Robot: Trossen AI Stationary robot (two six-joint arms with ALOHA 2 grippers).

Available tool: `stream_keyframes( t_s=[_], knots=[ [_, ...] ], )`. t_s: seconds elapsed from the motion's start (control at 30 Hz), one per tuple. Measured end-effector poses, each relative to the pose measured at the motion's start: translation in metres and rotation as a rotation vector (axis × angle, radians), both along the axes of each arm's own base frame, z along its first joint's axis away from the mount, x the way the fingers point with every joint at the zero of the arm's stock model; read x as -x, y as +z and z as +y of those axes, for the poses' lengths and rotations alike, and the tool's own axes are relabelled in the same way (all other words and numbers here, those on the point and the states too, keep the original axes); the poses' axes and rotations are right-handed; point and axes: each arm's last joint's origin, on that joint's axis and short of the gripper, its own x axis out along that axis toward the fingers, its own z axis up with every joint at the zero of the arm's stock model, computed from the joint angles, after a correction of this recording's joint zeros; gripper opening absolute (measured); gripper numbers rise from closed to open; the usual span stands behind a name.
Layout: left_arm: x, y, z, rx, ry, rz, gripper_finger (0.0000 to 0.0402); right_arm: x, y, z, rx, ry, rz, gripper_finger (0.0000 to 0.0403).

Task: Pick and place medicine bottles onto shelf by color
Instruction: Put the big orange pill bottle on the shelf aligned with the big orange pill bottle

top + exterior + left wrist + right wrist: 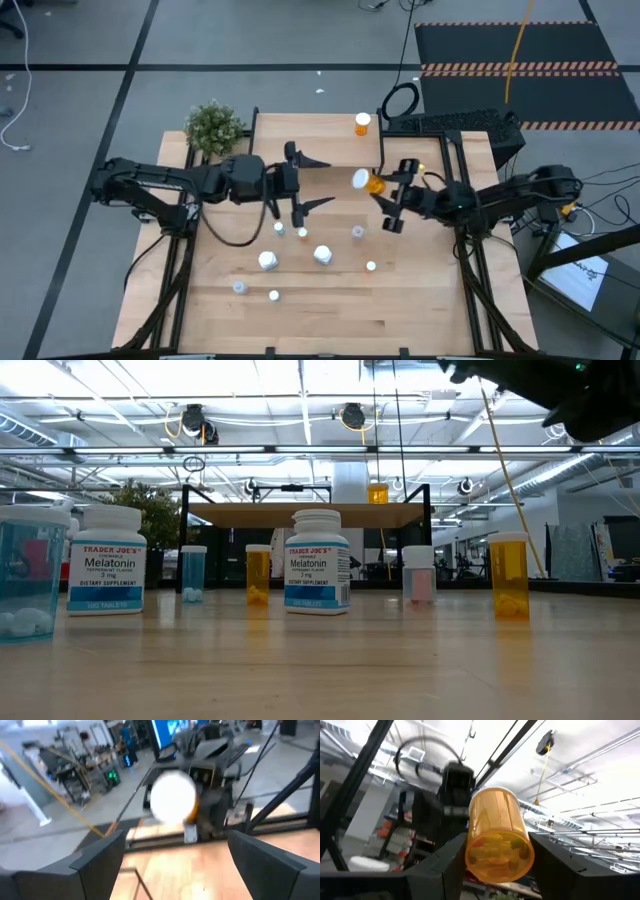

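Orange bottle (pixel 370 182): white cap, lying sideways in the air, clamped in the right gripper (pixel 385 190), just off the shelf (pixel 320 135) near edge. Second orange bottle (pixel 362 123) stands on the shelf's right end. Left gripper (pixel 318 182): fingers spread wide, empty, facing the held bottle's cap. Step in hand, as judged: handing over to the left gripper. Next calls for closing the left gripper on its cap end. Remaining bottles (pixel 322 254) stand on the table (pixel 400 310), nearer than the shelf.
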Motion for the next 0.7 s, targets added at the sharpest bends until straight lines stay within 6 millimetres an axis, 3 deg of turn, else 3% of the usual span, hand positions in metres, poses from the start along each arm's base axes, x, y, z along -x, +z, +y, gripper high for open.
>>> stream_keyframes(
  t_s=[0.33,0.57,0.7],
  knots=[
    [-0.022,-0.046,0.007,0.065,0.025,-0.201,0.0353,0.014,0.000,-0.003,-0.009,0.083,-0.062,0.0189],
    [-0.049,-0.066,0.010,0.067,-0.036,-0.375,0.0353,0.012,-0.002,-0.010,-0.035,0.123,-0.050,0.0189],
    [-0.061,-0.079,0.015,0.059,-0.043,-0.467,0.0353,0.018,0.008,-0.012,-0.026,0.115,-0.102,0.0189]
  ],
)
